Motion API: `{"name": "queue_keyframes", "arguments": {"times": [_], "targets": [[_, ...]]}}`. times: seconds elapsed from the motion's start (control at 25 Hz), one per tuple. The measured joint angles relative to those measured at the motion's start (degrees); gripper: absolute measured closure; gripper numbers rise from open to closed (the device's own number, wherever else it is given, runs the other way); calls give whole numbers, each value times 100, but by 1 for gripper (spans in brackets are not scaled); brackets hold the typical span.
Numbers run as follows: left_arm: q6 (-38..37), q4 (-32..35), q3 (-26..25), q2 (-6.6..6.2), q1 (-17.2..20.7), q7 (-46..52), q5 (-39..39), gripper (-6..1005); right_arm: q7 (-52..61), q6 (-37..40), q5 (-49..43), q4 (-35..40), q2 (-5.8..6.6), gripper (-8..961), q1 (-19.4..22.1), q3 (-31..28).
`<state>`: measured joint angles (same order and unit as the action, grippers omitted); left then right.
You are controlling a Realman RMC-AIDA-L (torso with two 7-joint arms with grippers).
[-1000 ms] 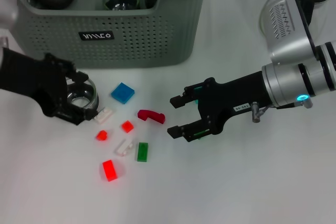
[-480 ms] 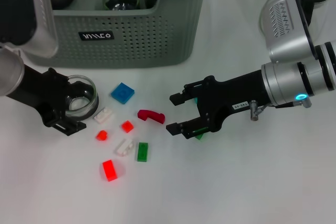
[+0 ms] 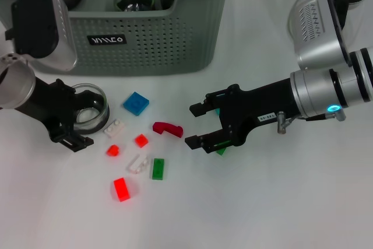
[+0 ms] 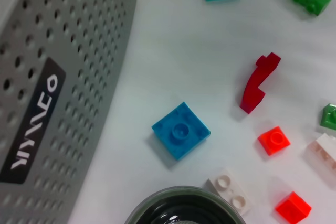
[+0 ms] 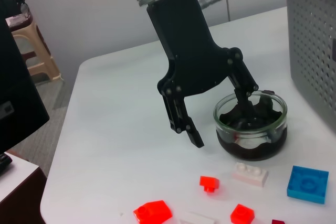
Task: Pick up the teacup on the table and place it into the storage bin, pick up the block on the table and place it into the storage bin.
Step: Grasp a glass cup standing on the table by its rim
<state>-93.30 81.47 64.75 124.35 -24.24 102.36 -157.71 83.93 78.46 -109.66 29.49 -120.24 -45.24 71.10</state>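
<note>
Judging by your left tool (image 3: 74,122), spread wide with one finger inside the teacup (image 3: 88,107) just in front of the bin (image 3: 145,39), you should close it next, while your open right tool (image 3: 195,125) waits beside the blocks (image 3: 135,103).

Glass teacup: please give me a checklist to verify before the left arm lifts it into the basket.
1. Clear glass teacup upright on the white table: ok.
2. Left pincer straddles the cup wall, one finger inside, one outside: ok.
3. Left pincer closed on the wall: not ok, it is open.
4. Small white brick free of the cup: cannot tell, it lies very near.
5. Right pincer out of the way: ok, open beside the dark red curved block.
</note>
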Motion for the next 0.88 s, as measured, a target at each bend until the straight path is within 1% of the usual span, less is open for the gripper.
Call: {"name": "queue_keyframes", "arguments": {"times": [0.36,0.4,0.88], "targets": [[180,-173,141,1,-36,126,-108,174,1,-19,7,-5,-1,192,-11,0],[259,-227,233,2,-39,173,-187,174,1,-22,7,-5,-4,192,-11,0],[371,-265,438,2,-46,229,-225,175,1,-69,6,-5,-9,192,5,0]]}}
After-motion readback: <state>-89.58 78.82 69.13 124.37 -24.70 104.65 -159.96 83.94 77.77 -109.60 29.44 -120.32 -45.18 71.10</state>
